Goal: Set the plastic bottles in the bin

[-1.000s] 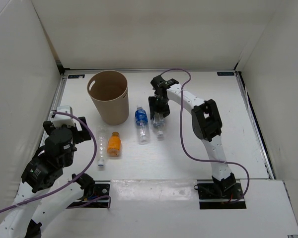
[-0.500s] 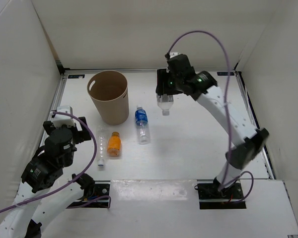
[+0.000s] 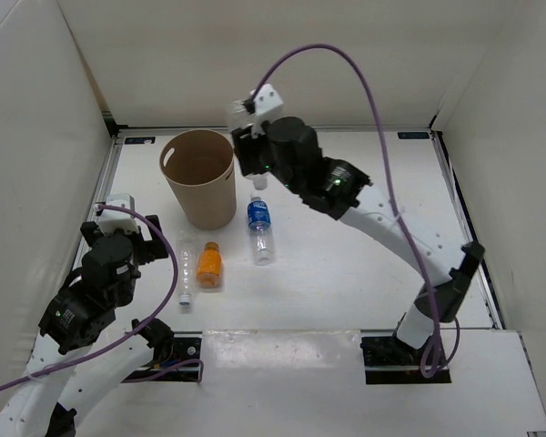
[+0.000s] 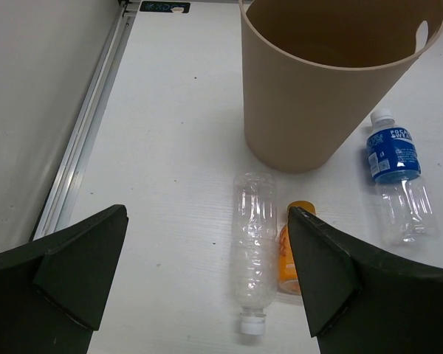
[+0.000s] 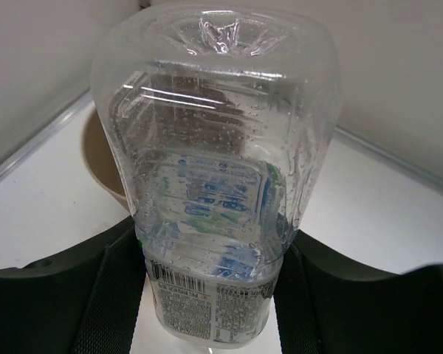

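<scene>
Right end effector [image 5: 210,287] clamped, left [image 4: 207,214] agape

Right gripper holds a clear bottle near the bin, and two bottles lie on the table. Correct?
No: three bottles lie on the table, not two, as the top external view shows: the slim clear bottle, the orange bottle and the blue-labelled bottle. The right gripper does hold a clear pale-labelled bottle near the bin.
</scene>
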`<move>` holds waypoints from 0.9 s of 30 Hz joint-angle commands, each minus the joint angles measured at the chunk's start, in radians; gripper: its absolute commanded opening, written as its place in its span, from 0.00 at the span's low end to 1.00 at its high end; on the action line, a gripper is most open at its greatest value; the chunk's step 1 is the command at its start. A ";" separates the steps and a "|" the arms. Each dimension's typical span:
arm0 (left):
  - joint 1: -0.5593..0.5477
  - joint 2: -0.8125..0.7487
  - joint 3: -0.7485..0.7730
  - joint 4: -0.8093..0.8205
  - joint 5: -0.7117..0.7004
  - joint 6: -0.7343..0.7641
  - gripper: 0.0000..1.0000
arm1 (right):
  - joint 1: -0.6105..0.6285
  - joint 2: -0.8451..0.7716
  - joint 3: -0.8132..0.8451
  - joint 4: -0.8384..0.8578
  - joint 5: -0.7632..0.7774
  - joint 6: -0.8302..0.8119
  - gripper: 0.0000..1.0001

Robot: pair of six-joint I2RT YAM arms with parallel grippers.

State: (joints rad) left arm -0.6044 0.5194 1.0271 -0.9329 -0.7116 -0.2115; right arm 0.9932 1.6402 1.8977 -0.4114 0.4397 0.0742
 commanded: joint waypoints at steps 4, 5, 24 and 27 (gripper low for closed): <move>0.005 0.001 0.005 0.011 0.021 -0.008 1.00 | 0.030 0.234 0.263 0.194 -0.016 -0.122 0.45; 0.003 0.001 0.007 0.008 0.021 -0.008 1.00 | 0.039 0.265 0.294 0.191 -0.021 -0.148 0.46; 0.003 -0.002 0.004 0.016 0.024 -0.006 1.00 | -0.024 0.563 0.567 0.200 -0.205 -0.070 0.90; 0.003 0.004 0.007 0.014 0.021 -0.005 1.00 | -0.011 0.491 0.567 0.174 -0.153 -0.105 0.90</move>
State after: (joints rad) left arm -0.6041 0.5186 1.0271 -0.9325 -0.6949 -0.2176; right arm 0.9569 2.2574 2.4561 -0.2668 0.2623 -0.0082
